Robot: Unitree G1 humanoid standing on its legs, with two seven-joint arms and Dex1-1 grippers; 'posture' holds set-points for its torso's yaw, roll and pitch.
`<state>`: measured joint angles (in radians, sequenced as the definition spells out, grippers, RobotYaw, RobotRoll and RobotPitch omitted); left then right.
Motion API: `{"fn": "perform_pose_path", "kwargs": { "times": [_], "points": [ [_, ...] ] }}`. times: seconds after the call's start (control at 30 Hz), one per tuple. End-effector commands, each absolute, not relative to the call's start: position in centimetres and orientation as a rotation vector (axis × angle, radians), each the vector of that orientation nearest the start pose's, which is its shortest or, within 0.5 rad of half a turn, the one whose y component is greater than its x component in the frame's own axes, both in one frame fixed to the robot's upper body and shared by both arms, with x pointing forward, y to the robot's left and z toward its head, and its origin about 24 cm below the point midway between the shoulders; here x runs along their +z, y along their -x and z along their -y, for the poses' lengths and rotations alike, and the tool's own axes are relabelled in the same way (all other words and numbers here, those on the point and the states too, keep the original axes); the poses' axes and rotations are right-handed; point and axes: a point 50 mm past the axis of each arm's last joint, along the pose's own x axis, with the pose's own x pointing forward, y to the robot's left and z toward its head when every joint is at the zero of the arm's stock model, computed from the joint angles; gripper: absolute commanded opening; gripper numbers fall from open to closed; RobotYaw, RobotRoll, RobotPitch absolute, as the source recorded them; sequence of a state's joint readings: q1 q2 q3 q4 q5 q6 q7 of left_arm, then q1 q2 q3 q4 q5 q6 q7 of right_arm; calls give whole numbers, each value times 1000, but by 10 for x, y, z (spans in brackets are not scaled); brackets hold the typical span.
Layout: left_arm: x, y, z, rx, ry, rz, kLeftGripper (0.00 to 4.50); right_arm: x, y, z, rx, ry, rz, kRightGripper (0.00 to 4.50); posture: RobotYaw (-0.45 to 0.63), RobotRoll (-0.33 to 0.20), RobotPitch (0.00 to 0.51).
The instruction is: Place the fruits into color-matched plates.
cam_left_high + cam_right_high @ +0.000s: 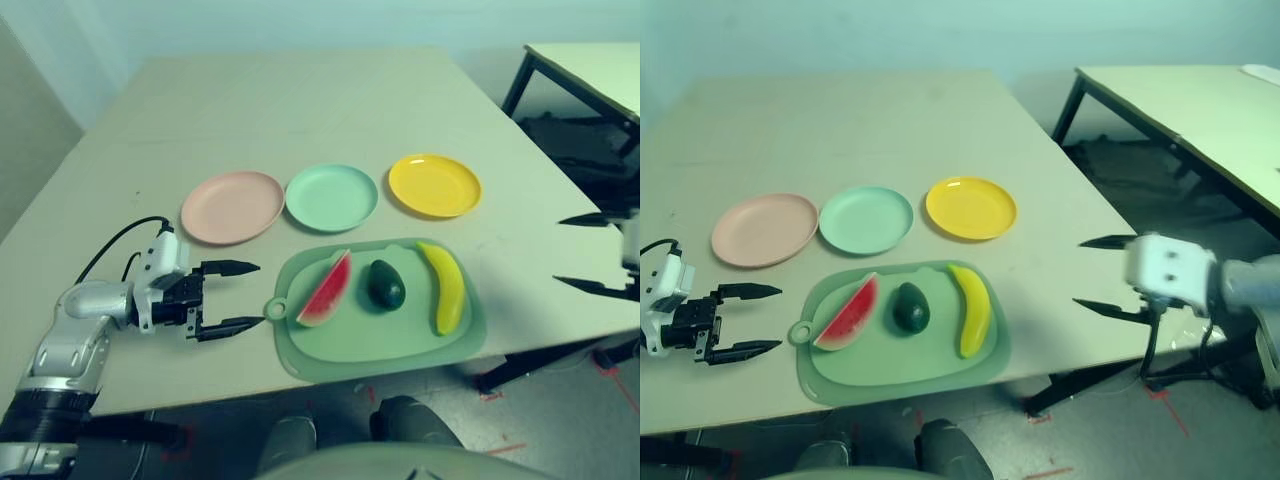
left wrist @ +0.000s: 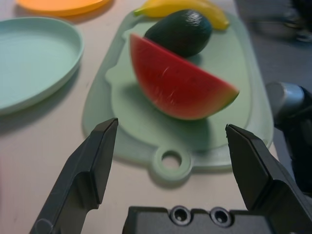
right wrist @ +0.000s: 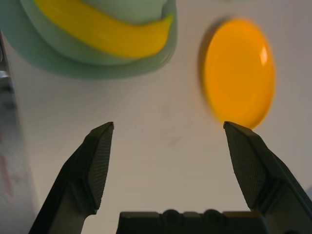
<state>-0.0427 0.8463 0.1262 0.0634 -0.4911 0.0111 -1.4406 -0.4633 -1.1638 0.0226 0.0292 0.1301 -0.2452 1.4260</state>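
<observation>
Soft, even light falls from overhead, with a cool greenish cast in the head views. Shadows stay faint — a short dark one lies under the watermelon wedge (image 2: 180,83) on the cutting mat (image 2: 243,68). A small glare spot shines on the yellow plate (image 3: 239,73), which looks blurred — so does the banana (image 3: 97,29).

The surface (image 1: 300,100) looks a matt, smooth pale laminate. The three plates, pink (image 1: 232,206), mint green (image 1: 331,197) and yellow (image 1: 434,185), look like smooth plastic, the yellow one with a slight sheen. The green cutting mat (image 1: 400,335) is matt plastic. The watermelon wedge (image 2: 178,83) has a satin red face with fine scratches; the avocado (image 2: 180,31) is dark and glossy; the banana (image 1: 446,287) is smooth. The left gripper (image 1: 240,296) has matt black fingers (image 2: 92,161) below a silver metallic forearm (image 1: 85,305).
</observation>
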Motion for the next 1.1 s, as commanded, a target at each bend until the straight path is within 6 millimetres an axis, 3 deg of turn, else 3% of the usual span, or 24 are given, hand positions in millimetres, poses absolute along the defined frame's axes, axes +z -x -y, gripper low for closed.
{"fn": "perform_pose_path", "kwargs": {
  "times": [0.03,0.17,0.43,0.83,1.07,1.1],
  "points": [
    [121,-222,-259,-1352,-311,-183,4482,214,-268,233,1427,1475,-246,4500,-122,0,25],
    [131,-220,-252,-1386,-337,-184,4482,207,-275,212,1587,1590,-249,4500,-83,0,21],
    [148,-212,-250,-1370,-386,-165,4482,178,-278,202,1771,1678,-291,4500,-42,0,30],
    [150,-206,-251,-1345,-374,-173,4482,153,-292,174,1880,1719,-232,4500,-10,0,34],
    [152,-205,-251,-1323,-371,-154,4482,127,-298,176,1900,1710,-312,4500,7,0,36],
    [152,-205,-250,-1322,-374,-152,4496,124,-299,178,1896,1716,-328,4320,13,0,36]
  ]
}}
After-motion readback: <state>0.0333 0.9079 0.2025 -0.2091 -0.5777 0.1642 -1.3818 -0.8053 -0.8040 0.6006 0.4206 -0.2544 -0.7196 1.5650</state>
